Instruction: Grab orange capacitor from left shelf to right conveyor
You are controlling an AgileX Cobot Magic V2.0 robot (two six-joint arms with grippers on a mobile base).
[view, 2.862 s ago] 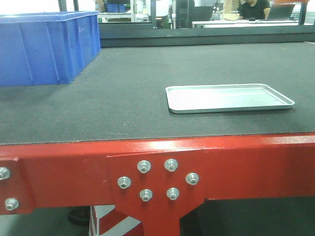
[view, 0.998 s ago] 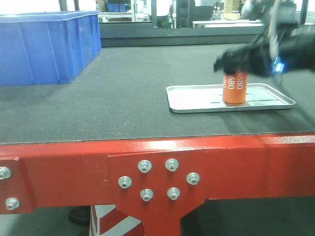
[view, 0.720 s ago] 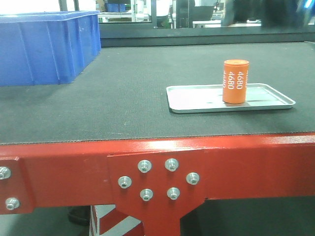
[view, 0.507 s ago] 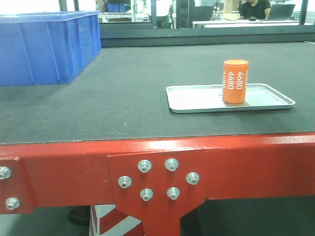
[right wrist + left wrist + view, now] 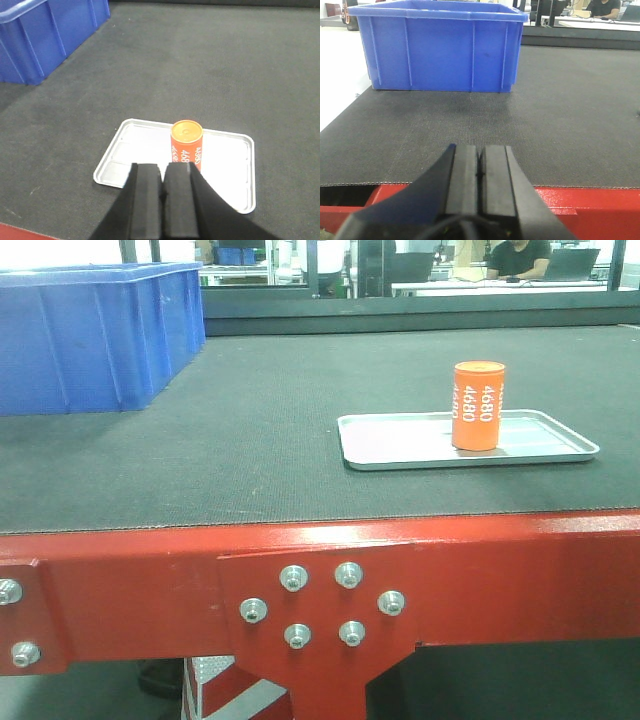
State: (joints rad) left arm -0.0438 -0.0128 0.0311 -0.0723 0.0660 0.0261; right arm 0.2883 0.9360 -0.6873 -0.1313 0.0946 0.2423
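The orange capacitor stands upright inside the shallow silver tray, long axis vertical, flat top up, on the right conveyor; the blue bin sits well apart at far left, contents unseen; left pincer and right pincer pressed closed, holding nothing.

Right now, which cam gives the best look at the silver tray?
Right wrist: it looks down on the whole silver tray, rim and floor, with the orange capacitor standing inside; only the shut right gripper clips its near edge. The front view shows it at a low slant. The left wrist view misses it.
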